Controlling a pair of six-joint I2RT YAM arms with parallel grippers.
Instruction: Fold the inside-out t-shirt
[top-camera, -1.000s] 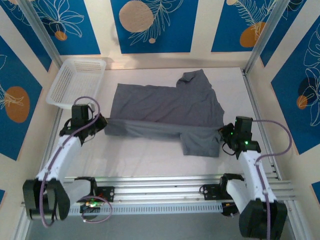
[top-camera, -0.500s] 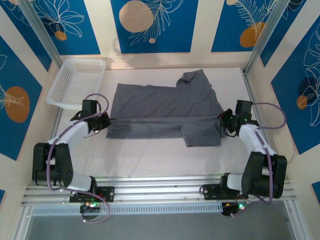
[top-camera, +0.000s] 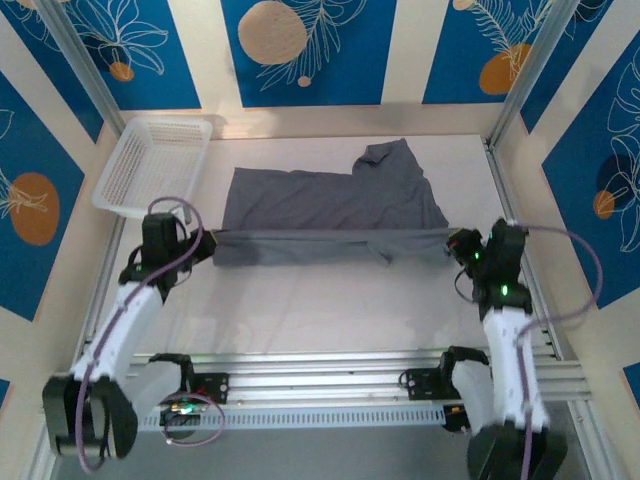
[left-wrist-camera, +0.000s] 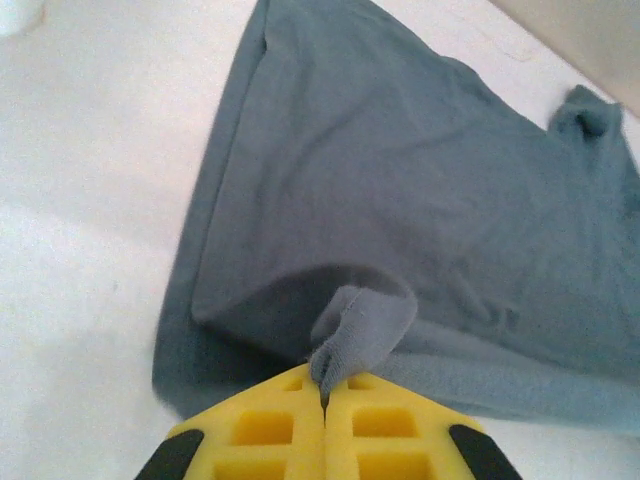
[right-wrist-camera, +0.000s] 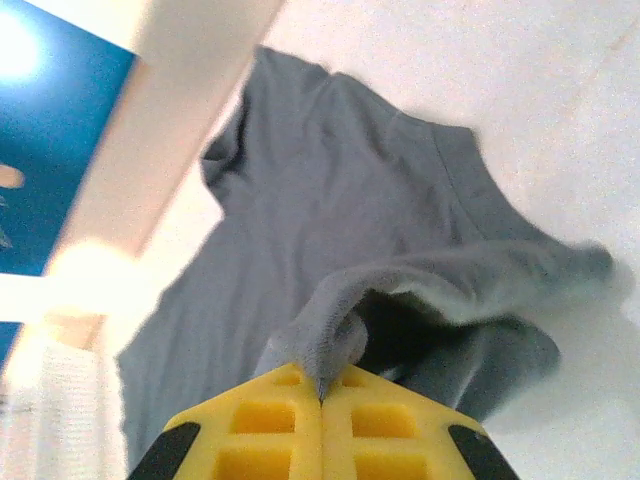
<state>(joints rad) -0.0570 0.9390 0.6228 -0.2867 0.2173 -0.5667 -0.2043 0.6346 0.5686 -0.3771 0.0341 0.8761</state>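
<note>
A: On the white table (top-camera: 320, 310), where does the inside-out t-shirt (top-camera: 330, 200) lie?

B: Across the middle of the surface, between the two arms. Its near edge is drawn into a straight, taut line from one gripper to the other. The rest of the shirt lies flat behind that line. One sleeve points toward the far wall at the right. A flap of cloth shows on the near side of the line, toward the right end.

A: State of the left gripper (top-camera: 207, 245)?

B: Closed. In the left wrist view the yellow fingers (left-wrist-camera: 260, 425) meet, with a pinch of grey fabric clamped between them at the shirt's left edge.

A: State of the right gripper (top-camera: 455, 243)?

B: Closed likewise. In the right wrist view its jaws meet on a bunched fold at the shirt's right edge, and the cloth there is lifted off the table.

A: Adjacent items?

B: A white mesh basket (top-camera: 150, 165) sits at the far left corner, near the shirt's left end but apart from it.
</note>
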